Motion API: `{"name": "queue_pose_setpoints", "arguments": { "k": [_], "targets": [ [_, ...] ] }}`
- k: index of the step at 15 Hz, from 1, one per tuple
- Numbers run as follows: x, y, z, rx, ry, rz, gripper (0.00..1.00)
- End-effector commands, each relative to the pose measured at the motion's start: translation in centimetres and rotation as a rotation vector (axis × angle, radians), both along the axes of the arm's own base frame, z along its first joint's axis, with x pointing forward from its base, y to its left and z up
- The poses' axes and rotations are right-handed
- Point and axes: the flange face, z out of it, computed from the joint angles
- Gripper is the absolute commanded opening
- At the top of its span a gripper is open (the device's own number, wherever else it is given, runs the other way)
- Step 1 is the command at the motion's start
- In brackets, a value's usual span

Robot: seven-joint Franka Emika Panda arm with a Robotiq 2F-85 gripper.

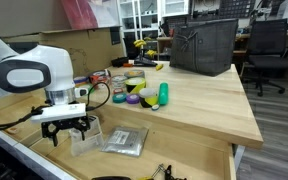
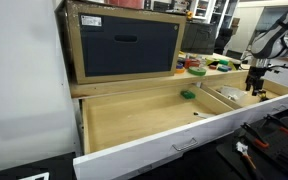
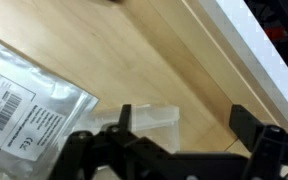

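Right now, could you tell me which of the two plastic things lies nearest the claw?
The small clear plastic bin, right beneath the open claw; the grey labelled bag lies beside it, off to one side.

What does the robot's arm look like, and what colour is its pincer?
The arm is fat, rounded and white, with a dark grey ring around its joint. A pale band sits at the wrist. The pincer under it is black, with two blocky fingers on thin black bars. I can't see any writing on it.
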Motion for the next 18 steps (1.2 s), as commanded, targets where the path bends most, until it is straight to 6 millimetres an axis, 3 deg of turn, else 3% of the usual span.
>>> {"name": "queue_pose_setpoints", "arguments": {
  "k": [1, 7, 13, 18],
  "targets": [
    [0.0, 0.2, -1.0, -0.029, 0.032, -0.021, 1.00],
    [0.6, 0.0, -2.7, -0.091, 0.051, -0.095, 1.00],
    [4.4, 2.0, -4.6, -0.130, -0.058, -0.230, 1.00],
    [6.7, 3.0, -4.5, -0.120, -0.163, -0.271, 1.00]
  ]
}}
